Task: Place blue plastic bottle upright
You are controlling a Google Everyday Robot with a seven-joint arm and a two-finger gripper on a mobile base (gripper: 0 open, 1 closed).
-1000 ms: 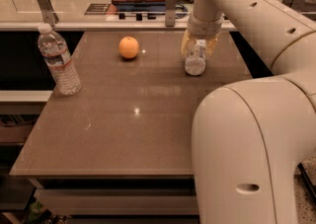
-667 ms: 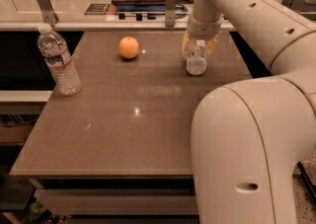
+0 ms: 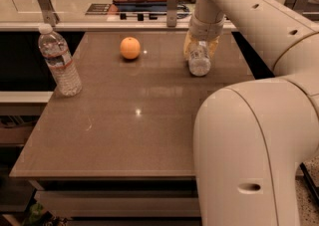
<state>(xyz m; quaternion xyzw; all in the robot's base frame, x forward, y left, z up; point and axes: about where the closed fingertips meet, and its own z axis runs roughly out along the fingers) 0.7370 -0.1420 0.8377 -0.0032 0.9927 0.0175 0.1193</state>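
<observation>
Clear plastic target: the small clear ribbed plastic bottle is at the far right of the brown worktop, its lower end on or just above the surface.
Tool: the tool hangs over it, yellowish fingers on either side, apparently gripping the bottle.
Step in hand: probably taking hold of it. Seat the base flat, then let go without nudging it sideways.
Nearby: round orange fruit; taller clear bottle with reddish band at far left.
Writing: none legible.
</observation>
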